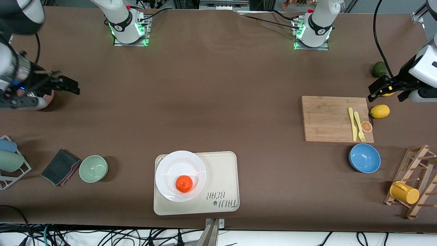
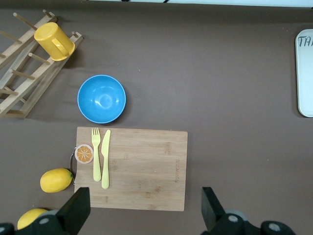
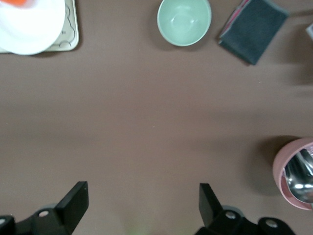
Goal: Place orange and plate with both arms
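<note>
The orange point(image 1: 184, 183) sits on the white plate point(image 1: 170, 169), toward the edge nearest the front camera, and the plate rests on the cream tray point(image 1: 223, 177) (the one printed with a bear name). Both arms are well apart from it. The right gripper point(image 1: 70, 85) hangs over bare table at its own end, fingers spread wide and empty, with a pink container point(image 3: 293, 171) just beside it. The left gripper point(image 1: 379, 89) hovers at its end, wide open too, over a lemon point(image 1: 380, 111) beside the wooden cutting board point(image 1: 331, 119).
</note>
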Robot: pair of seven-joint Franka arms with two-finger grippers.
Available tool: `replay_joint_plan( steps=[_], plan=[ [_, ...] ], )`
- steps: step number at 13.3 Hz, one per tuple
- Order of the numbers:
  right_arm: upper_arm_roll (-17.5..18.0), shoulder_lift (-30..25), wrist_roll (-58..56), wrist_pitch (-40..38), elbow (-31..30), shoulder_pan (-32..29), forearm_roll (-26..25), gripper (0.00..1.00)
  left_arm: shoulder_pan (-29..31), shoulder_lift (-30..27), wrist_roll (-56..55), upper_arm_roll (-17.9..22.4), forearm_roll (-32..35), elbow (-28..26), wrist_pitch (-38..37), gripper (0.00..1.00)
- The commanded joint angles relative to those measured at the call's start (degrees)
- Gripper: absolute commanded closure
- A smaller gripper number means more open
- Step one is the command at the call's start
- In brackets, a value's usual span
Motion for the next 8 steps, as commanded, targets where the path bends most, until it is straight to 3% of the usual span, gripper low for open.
replay_joint_plan(
  steps=[1,8],
  plan=[
    [-0.11,-4.02,0.78,-1.61,-2.6,-1.03,-0.76,0.0,0.11,0.41,0.92,-0.3,1.28,1.45,-1.23,0.0],
    [-0.02,-2.28,-0.71,-3.3,-0.32,-1.29,-2.08,0.0,0.02,0.41,0.92,-0.39,1.28,1.45,-1.76,0.0]
  ],
)
